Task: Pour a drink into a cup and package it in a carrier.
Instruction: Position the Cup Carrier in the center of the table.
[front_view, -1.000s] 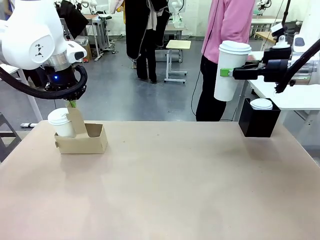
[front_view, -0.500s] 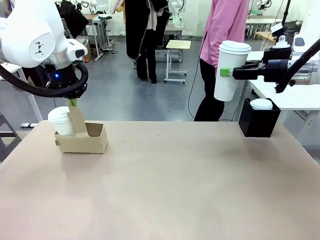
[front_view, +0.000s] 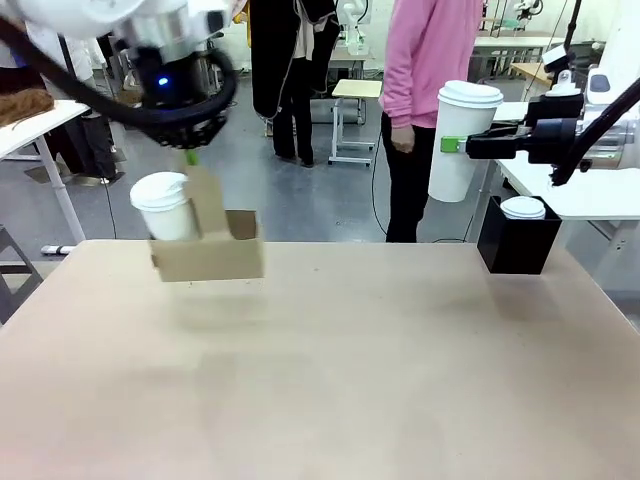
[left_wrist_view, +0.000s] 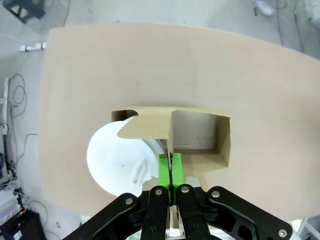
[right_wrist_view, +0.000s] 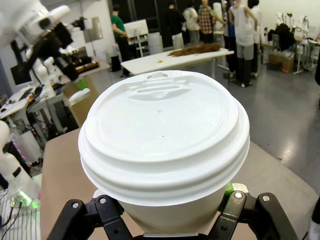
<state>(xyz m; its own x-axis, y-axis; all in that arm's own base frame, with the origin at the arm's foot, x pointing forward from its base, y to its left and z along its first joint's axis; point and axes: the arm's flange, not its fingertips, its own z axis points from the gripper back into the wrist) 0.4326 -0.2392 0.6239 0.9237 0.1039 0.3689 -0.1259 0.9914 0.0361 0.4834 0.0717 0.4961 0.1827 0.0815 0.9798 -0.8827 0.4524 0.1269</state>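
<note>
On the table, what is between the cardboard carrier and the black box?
Nothing: in the front view, the table between the carrier and the black box is bare.

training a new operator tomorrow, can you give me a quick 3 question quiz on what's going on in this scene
1. True or false: the carrier sits flat on the table.
2. What does the left hand pinch?
A. the small cup's lid
B. the carrier's handle tab
C. the black box
3. Fill in: the right hand holds a tall white lidded ___ in the air.

Key
1. False: it hangs clear of the table.
2. B
3. cup
</note>
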